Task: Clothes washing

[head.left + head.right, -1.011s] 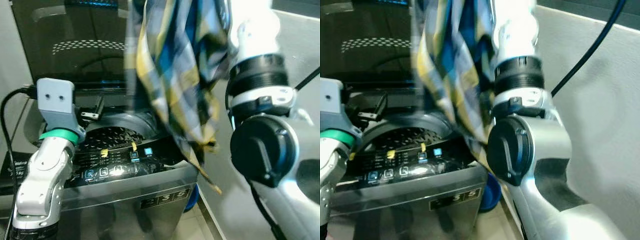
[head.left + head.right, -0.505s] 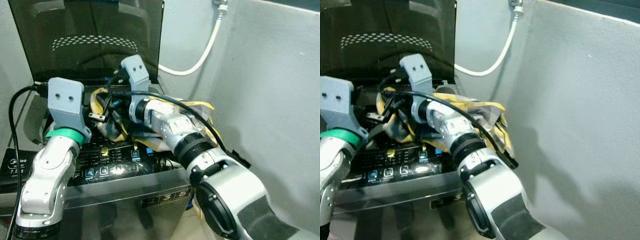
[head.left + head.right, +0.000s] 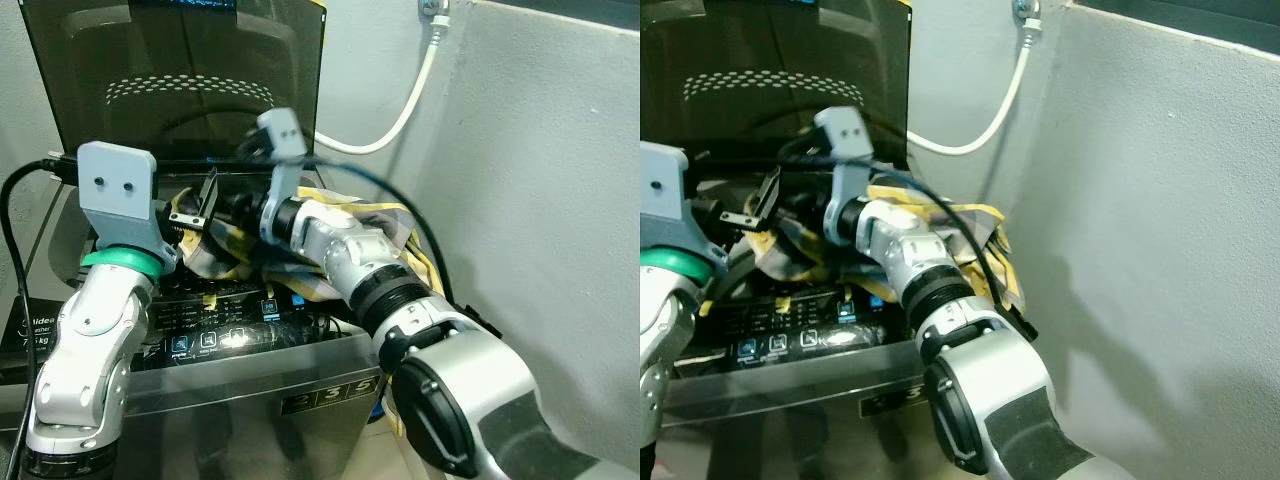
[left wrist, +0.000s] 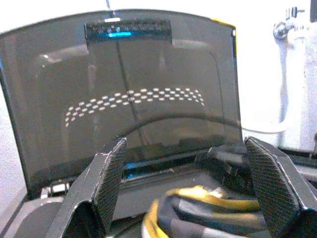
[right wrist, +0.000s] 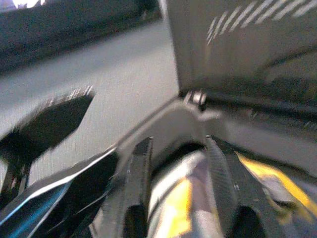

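Right end effector (image 5: 178,191) fingers straddle the yellow plaid cloth (image 5: 198,208).

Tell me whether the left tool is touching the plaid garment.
Apart. In the left wrist view the left tool has its fingers spread wide, with the washer lid behind them, and the plaid garment lies lower down between them, touching neither.

The right arm (image 3: 340,255) lies across the washing machine (image 3: 250,350), hiding most of the drum opening and part of the plaid cloth (image 3: 375,225). The right wrist view is motion-blurred. The raised lid (image 3: 190,80) is cut off at the top edge. Panel labels are too small to read.
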Robot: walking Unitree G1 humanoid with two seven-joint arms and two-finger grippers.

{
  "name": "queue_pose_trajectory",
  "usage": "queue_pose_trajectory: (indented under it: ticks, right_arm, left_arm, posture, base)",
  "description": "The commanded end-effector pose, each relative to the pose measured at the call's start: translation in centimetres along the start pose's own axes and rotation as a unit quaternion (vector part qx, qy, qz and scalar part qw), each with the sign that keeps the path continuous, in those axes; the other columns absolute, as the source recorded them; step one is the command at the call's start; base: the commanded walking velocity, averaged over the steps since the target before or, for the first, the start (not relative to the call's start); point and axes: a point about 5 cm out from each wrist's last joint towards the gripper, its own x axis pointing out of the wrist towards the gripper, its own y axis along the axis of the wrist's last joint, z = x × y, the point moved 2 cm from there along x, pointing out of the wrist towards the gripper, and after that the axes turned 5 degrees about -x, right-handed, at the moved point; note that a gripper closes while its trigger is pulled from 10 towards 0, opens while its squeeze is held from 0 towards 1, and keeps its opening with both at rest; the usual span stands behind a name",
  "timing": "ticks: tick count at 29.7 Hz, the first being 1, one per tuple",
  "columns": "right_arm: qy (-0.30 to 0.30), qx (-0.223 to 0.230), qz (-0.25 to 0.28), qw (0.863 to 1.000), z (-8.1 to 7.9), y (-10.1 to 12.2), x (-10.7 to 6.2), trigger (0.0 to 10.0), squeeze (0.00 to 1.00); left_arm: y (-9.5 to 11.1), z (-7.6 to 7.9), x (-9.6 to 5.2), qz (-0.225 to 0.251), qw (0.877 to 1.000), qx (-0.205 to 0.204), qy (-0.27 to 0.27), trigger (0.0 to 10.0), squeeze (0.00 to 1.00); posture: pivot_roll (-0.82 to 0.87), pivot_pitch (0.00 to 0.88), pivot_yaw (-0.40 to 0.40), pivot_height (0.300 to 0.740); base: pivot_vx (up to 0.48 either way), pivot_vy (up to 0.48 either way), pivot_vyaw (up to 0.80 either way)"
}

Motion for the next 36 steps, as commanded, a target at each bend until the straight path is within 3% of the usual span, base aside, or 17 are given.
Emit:
queue_pose_trajectory:
  ticks: [1, 2, 3, 9, 11, 12, 16, 17, 20, 21, 25, 26, 27, 29, 30, 34, 36]
  right_arm:
    - [0.047, -0.008, 0.056, 0.997, -3.2, 2.6, 1.9, 10.0, 1.0]
    - [0.043, -0.01, 0.062, 0.997, -3.1, 2.8, 1.9, 10.0, 1.0]
    - [0.024, -0.004, 0.081, 0.996, -2.5, 3.6, 1.8, 10.0, 0.0]
    - [-0.07, 0.012, 0.153, 0.986, 1.1, 7.1, 0.1, 10.0, 0.0]
    - [-0.148, -0.034, 0.159, 0.976, 4.2, 8.9, -2.0, 10.0, 0.0]
    - [-0.148, -0.034, 0.159, 0.976, 4.2, 8.9, -2.0, 10.0, 0.0]
    - [-0.184, -0.129, 0.124, 0.966, 7.0, 9.9, -4.6, 10.0, 0.0]
    - [-0.164, -0.164, 0.104, 0.967, 7.5, 9.6, -5.6, 10.0, 0.65]
    - [-0.146, -0.183, 0.09, 0.968, 7.7, 9.2, -6.2, 10.0, 0.65]
    - [-0.117, -0.176, 0.078, 0.974, 7.8, 7.9, -7.3, 10.0, 1.0]
    - [-0.098, -0.17, 0.07, 0.978, 7.7, 6.7, -8.5, 10.0, 1.0]
    - [-0.098, -0.16, 0.061, 0.98, 7.9, 5.5, -10.2, 10.0, 1.0]
    - [-0.098, -0.16, 0.061, 0.98, 7.9, 5.5, -10.2, 10.0, 1.0]
    - [-0.111, -0.164, 0.035, 0.98, 8.2, 4.6, -13.4, 10.0, 1.0]
    - [-0.111, -0.164, 0.035, 0.98, 8.2, 4.6, -13.4, 10.0, 1.0]
    - [-0.093, -0.159, -0.011, 0.983, 7.8, 4.2, -15.5, 10.0, 1.0]
    - [-0.045, -0.152, -0.077, 0.984, 6.7, 3.4, -17.5, 10.0, 1.0]
  left_arm:
    - [-1.8, 0.3, -0.1, -0.044, 0.999, 0.001, -0.01, 10.0, 0.0]
    - [-1.8, 0.3, -0.2, -0.045, 0.999, 0.001, -0.01, 10.0, 0.0]
    - [-1.8, 0.3, -0.1, -0.045, 0.999, 0.001, -0.011, 10.0, 0.0]
    - [-1.7, 0.4, -0.1, -0.042, 0.999, -0.006, -0.015, 10.0, 0.0]
    - [-1.6, 0.4, -0.2, -0.041, 0.999, -0.012, -0.023, 10.0, 0.0]
    - [-1.6, 0.4, -0.2, -0.041, 0.999, -0.012, -0.023, 10.0, 0.0]
    - [-1.9, -0.3, -1.1, -0.058, 0.998, -0.003, -0.03, 10.0, 0.0]
    - [-2.0, -0.8, -1.7, -0.066, 0.997, 0.002, -0.033, 10.0, 0.0]
    - [-2.1, -1.0, -2.2, -0.07, 0.997, 0.005, -0.036, 10.0, 0.0]
    - [-1.9, -1.1, -3.0, -0.068, 0.996, -0.002, -0.056, 10.0, 0.0]
    - [-1.6, -1.0, -3.6, -0.063, 0.995, -0.006, -0.075, 10.0, 0.0]
    - [-1.3, -1.1, -4.2, -0.062, 0.994, -0.01, -0.09, 10.0, 0.0]
    - [-1.3, -1.1, -4.2, -0.062, 0.994, -0.01, -0.09, 10.0, 0.0]
    - [-1.0, -1.7, -5.3, -0.068, 0.991, -0.015, -0.111, 10.0, 0.0]
    - [-1.0, -1.7, -5.3, -0.068, 0.991, -0.015, -0.111, 10.0, 0.0]
    - [-0.9, -2.2, -6.0, -0.076, 0.99, -0.014, -0.119, 10.0, 0.0]
    - [-1.0, -2.3, -6.4, -0.081, 0.989, -0.014, -0.12, 10.0, 0.0]
  posture:
    - [0.15, 0.001, -0.007, 0.74]
    - [0.15, 0.0, -0.007, 0.74]
    - [0.15, 0.0, -0.007, 0.74]
    - [0.16, 0.003, -0.007, 0.74]
    - [0.16, 0.003, -0.007, 0.74]
    - [0.16, 0.003, -0.007, 0.74]
    - [0.15, 0.008, -0.006, 0.74]
    - [0.15, 0.011, -0.011, 0.74]
    - [0.15, 0.011, -0.011, 0.74]
    - [0.15, 0.016, -0.017, 0.74]
    - [0.15, 0.022, -0.019, 0.74]
    - [0.16, 0.028, -0.017, 0.74]
    - [0.16, 0.028, -0.017, 0.74]
    - [0.16, 0.035, -0.011, 0.74]
    - [0.16, 0.035, -0.011, 0.74]
    - [0.15, 0.037, -0.005, 0.74]
    - [0.15, 0.043, 0.0, 0.74]
  base:
    - [0.0, 0.0, 0.0]
    - [0.0, 0.0, 0.0]
    - [0.0, 0.0, 0.0]
    - [0.0, 0.0, 0.0]
    - [0.0, 0.0, 0.0]
    - [0.0, 0.0, 0.0]
    - [0.0, 0.0, 0.0]
    - [0.0, 0.0, 0.0]
    - [0.0, 0.0, 0.0]
    - [0.0, 0.0, 0.0]
    - [0.0, 0.0, 0.0]
    - [0.0, 0.0, 0.0]
    - [0.0, 0.0, 0.0]
    - [0.0, 0.0, 0.0]
    - [0.0, 0.0, 0.0]
    - [0.0, 0.0, 0.0]
    - [0.0, 0.0, 0.0]
